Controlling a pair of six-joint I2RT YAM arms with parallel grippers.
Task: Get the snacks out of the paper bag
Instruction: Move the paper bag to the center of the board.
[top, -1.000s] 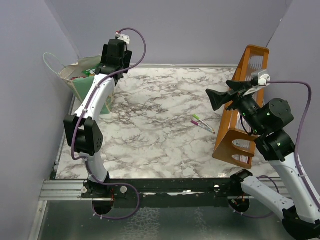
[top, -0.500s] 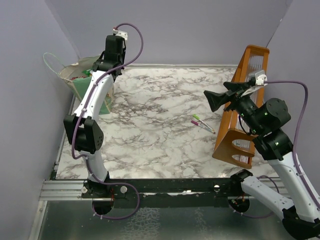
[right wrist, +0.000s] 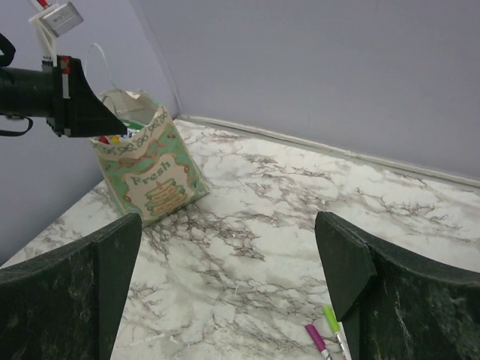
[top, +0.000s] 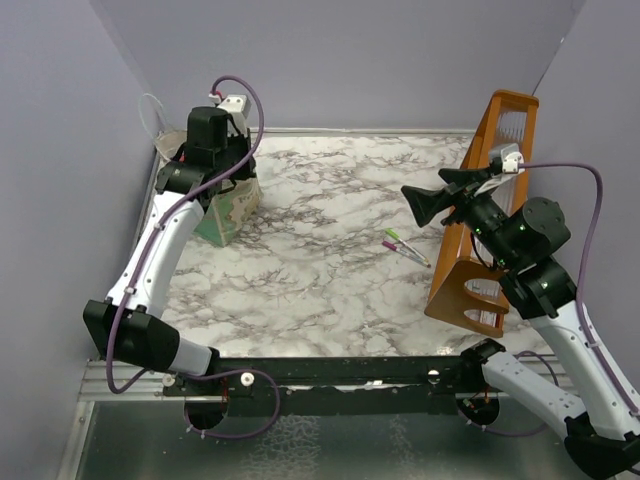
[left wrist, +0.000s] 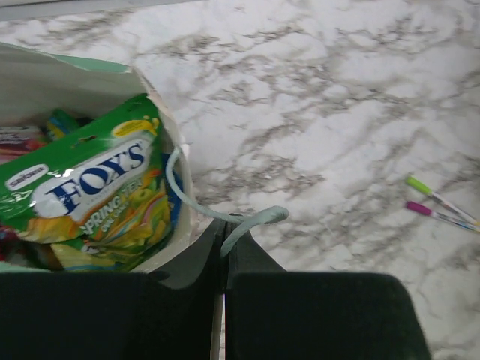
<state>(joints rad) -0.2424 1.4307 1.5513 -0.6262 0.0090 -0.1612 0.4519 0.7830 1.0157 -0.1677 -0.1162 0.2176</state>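
Clamped on a handle of the paper bag (top: 232, 205) at the marble table's (top: 330, 270) far-left side, the left gripper (left wrist: 225, 241) is apparently steadying it; Fox's snack packets (left wrist: 90, 187) are lying inside, while the right gripper (right wrist: 229, 244) is hovering wide open.

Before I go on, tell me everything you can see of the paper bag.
The paper bag is small, mint-green outside with a cream and orange print reading Fresh, cream inside, with thin pale loop handles. It stands open-topped near the far left corner of the marble table. The left hand is shut on one handle beside its rim. Inside lie snacks, a green Fox's packet on top.
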